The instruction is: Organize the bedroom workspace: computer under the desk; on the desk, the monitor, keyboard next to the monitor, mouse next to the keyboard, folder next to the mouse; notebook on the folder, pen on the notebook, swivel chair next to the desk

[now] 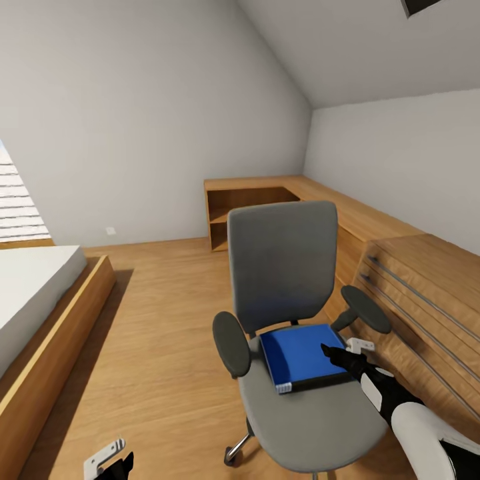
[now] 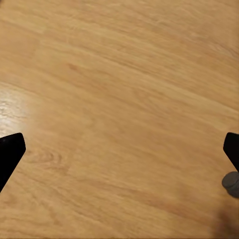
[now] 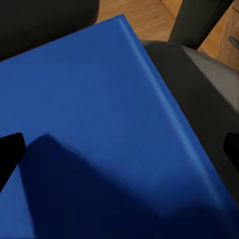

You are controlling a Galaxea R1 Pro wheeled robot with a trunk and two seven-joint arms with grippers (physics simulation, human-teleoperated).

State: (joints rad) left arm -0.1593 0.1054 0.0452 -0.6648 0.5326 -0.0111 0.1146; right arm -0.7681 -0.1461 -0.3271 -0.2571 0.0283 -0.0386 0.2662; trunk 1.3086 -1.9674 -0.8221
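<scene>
The grey swivel chair [image 1: 283,260] stands on the wood floor with its back toward the far wall. The blue folder [image 1: 300,353] lies flat on its seat, between the black armrests. My right gripper [image 1: 337,353] is open and hovers just over the folder's right part. In the right wrist view the folder [image 3: 99,114] spreads below the right gripper [image 3: 119,152], whose black fingertips stand wide apart. My left gripper [image 1: 117,463] is open and low by the picture's bottom edge. The left gripper [image 2: 119,149] hangs over bare floorboards. The desk, monitor, keyboard, mouse, computer, notebook and pen are out of view.
A bed on a wooden platform [image 1: 40,313] runs along the left. A light-wood drawer chest [image 1: 427,287] stands close on the chair's right. A low wooden shelf unit [image 1: 247,207] lines the far wall. Floor [image 1: 160,320] lies open between bed and chair.
</scene>
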